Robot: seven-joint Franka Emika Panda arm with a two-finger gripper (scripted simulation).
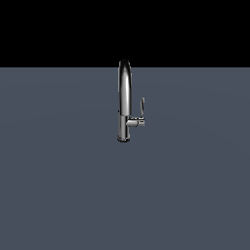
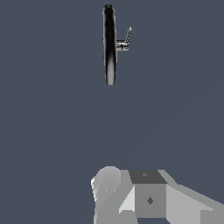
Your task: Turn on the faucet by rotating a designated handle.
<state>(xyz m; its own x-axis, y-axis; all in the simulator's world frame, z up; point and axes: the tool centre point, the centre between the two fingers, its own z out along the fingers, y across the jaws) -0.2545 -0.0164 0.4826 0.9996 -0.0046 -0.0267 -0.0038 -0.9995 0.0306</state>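
The chrome faucet [image 1: 124,97] stands upright on the grey floor, its arched spout pointing toward the camera. A short stub on its right in the exterior view carries the thin lever handle [image 1: 142,105], which points up. My arm is not in the exterior view. In the wrist view the faucet [image 2: 109,43] is seen from above and far off, with the handle [image 2: 128,35] beside it. Only grey blocky parts of my gripper [image 2: 144,197] show at the picture's edge, well away from the faucet. Its fingers are not clear enough to tell whether they are open or shut.
A flat dark grey-blue floor [image 1: 125,195] surrounds the faucet, with a black background beyond it. No other objects show.
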